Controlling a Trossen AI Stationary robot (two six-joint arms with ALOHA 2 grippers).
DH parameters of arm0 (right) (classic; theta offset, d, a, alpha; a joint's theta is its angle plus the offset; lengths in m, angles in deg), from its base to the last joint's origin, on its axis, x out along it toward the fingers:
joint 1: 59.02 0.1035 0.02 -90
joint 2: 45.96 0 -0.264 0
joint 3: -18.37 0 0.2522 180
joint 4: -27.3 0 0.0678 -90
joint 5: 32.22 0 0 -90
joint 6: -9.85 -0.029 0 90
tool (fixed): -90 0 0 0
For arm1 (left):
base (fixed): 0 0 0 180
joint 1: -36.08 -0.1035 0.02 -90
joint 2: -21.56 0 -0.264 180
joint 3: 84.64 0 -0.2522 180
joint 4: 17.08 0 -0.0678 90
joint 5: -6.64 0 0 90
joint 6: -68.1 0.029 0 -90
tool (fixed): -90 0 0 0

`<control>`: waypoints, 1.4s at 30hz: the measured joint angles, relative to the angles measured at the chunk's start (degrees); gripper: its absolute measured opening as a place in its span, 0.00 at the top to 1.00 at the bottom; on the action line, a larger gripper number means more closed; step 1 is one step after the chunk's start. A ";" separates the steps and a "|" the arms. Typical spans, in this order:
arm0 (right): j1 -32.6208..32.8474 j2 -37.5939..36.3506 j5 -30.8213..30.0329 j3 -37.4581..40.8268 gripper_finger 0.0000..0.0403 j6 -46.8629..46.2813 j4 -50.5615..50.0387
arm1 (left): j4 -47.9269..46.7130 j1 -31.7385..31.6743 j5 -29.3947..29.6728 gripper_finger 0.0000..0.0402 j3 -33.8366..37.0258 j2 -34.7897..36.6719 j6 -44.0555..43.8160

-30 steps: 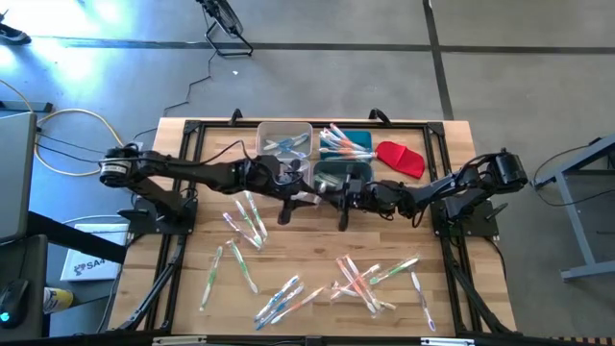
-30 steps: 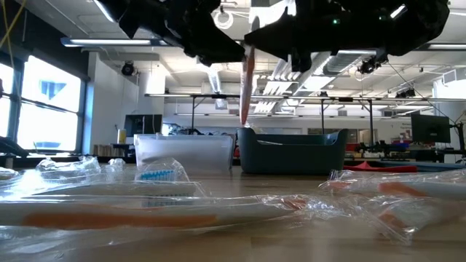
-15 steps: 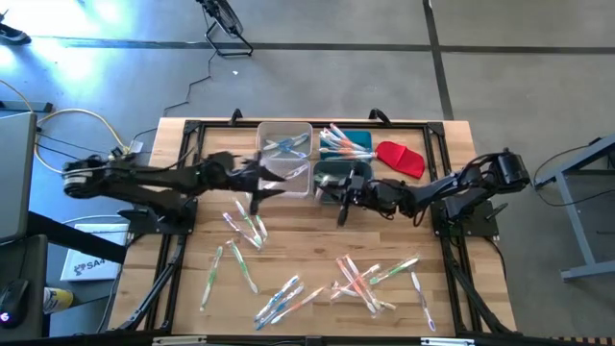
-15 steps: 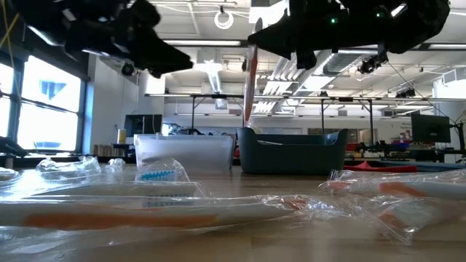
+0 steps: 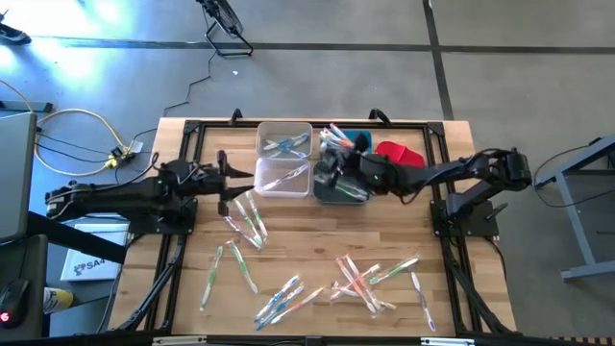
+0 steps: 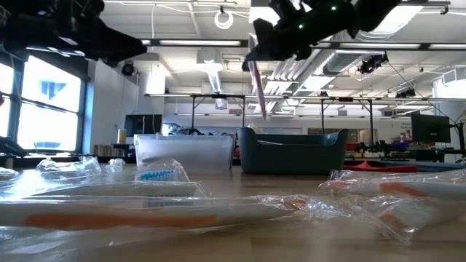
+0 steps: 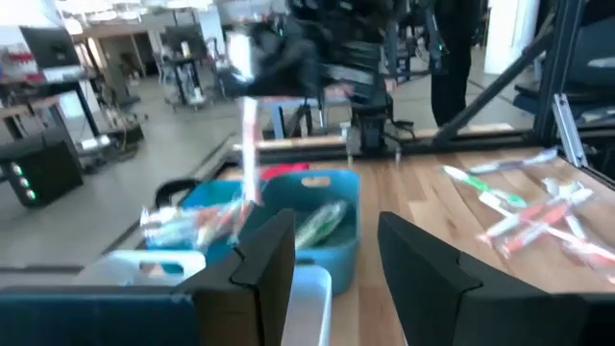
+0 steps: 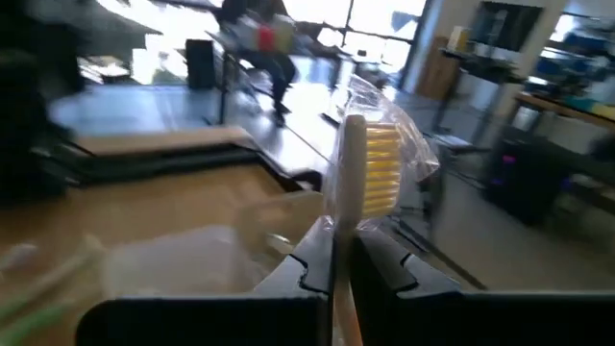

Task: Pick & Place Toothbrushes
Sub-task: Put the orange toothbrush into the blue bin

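Four bins stand in a two-by-two block at the far middle of the wooden desk (image 5: 192,288). The far clear plastic bin (image 5: 284,157) on the left holds a few wrapped toothbrushes with blue accents lying across its floor, and the near clear bin holds a single one. The far teal bin (image 5: 363,140) on the right holds a thicker bundle of wrapped toothbrushes (image 5: 338,137) with orange and blue accents; in the left wrist view more wrapped ones show inside the near dark green bin. A red cloth-like piece (image 5: 402,156) lies just right of the teal bin.

The right end effector (image 5: 333,165) hangs over the near dark green bin, its fingers clamped together on a wrapped toothbrush (image 8: 367,163) with yellow bristles. In the low view that toothbrush (image 6: 257,89) hangs tilted above the bin's rim, clear of it.

The left end effector (image 5: 223,173) sits over the desk just left of the near clear bin, its fingers (image 7: 264,267) apart with nothing between them.

More toothbrushes lie loose on the near half of the desk: a group (image 5: 245,219) below the clear bins, a pair (image 5: 229,267) nearer the left edge, a cluster (image 5: 283,300) at the front middle, and a crossed pile (image 5: 370,279) to the right.
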 joint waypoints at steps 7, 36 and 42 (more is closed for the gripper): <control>-8.90 -0.02 -0.62 -6.60 0.98 5.63 -12.46 | -6.09 0.00 0.00 0.63 0.09 5.40 0.09; -28.62 8.48 25.07 -6.55 0.97 4.48 -26.32 | -6.22 0.00 -0.04 0.63 0.07 5.45 0.26; -28.64 9.68 24.92 -6.53 0.97 5.68 -26.02 | -6.23 0.00 -0.04 0.63 0.04 5.45 0.26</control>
